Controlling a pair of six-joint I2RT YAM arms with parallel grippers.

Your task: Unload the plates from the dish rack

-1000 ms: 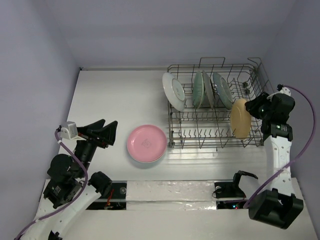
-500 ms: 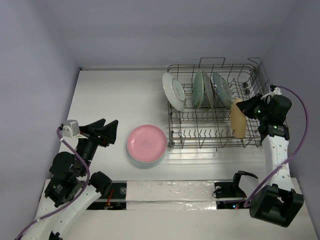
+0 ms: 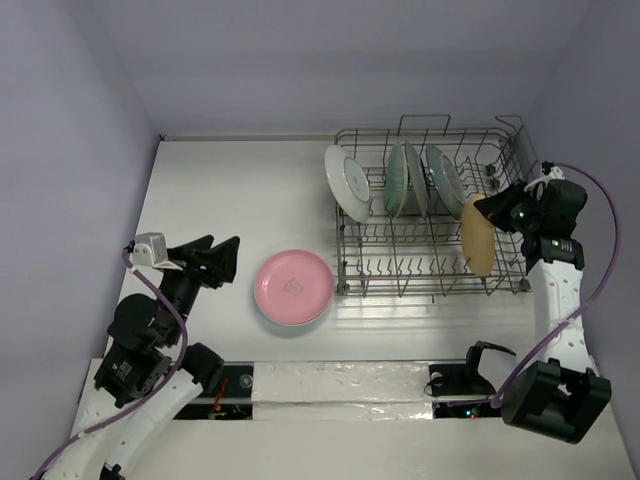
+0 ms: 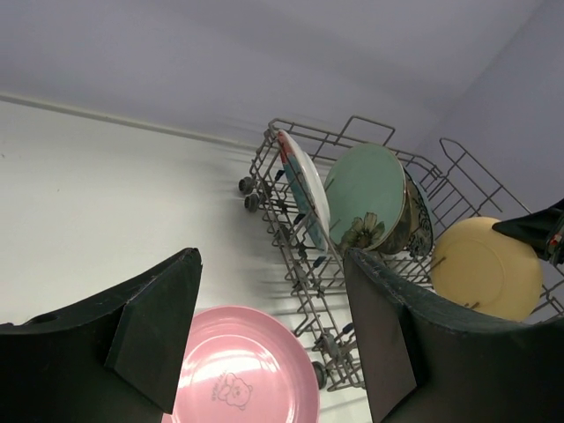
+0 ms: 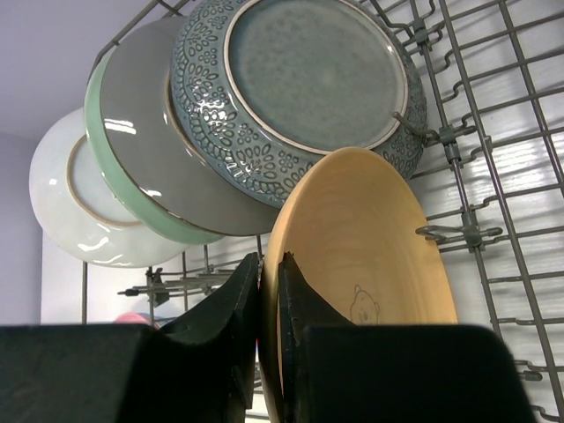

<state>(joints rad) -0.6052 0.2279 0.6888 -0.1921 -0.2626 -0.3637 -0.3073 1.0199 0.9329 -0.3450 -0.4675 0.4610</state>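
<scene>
Right pincer (image 5: pixel 269 269) closed on the rim of the yellow-orange plate (image 5: pixel 370 247), which stands on edge at the near right end of the dish rack (image 3: pixel 400 272). The teal patterned plate (image 5: pixel 308 70), mint green plate (image 5: pixel 132 119) and white plate (image 5: pixel 57 189) stand farther back. Left pincer (image 4: pixel 269 264) gapes wide and empty above the worktop (image 3: pixel 210 190), beside a pink plate (image 3: pixel 292 285) lying flat.
</scene>
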